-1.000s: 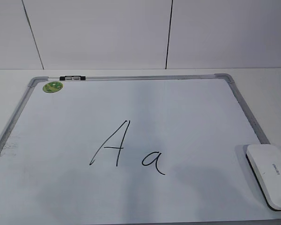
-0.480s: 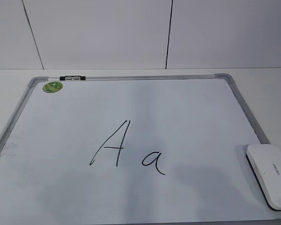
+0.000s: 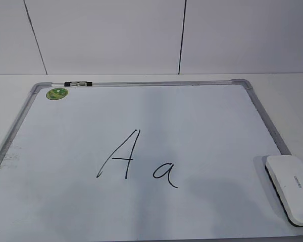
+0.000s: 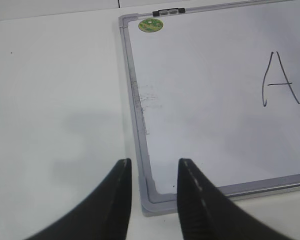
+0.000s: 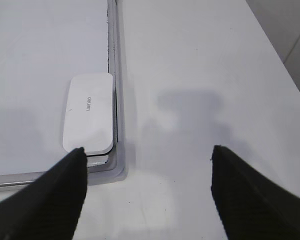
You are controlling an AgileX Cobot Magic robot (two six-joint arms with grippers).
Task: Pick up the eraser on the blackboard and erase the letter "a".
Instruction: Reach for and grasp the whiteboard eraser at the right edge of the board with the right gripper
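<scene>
The white, rounded-rectangle plastic eraser (image 5: 88,112) lies in the lower left of the right wrist view, tucked into a corner of the large white board with a grey metal frame (image 5: 113,60), its long edge against the frame. The right gripper (image 5: 147,192) hangs above with its two dark fingers spread wide; the left finger (image 5: 50,195) overlaps the eraser's near end in the picture, while the right finger is over bare white tabletop (image 5: 200,60). The eraser's small grey lettering is too fine to read.

In the exterior view the eraser (image 3: 291,187) sits at the lower right, cut by the frame edge. The small handwritten lowercase "a" (image 3: 165,174) lies left of it at lower centre, just beside a taller capital "A" (image 3: 119,160). A round green sticker (image 3: 56,93) and a small black-and-white marker (image 3: 78,83) occupy the upper left.

The left gripper (image 4: 153,172) is open, empty, over the board's corner in the lower middle of the left wrist view.
</scene>
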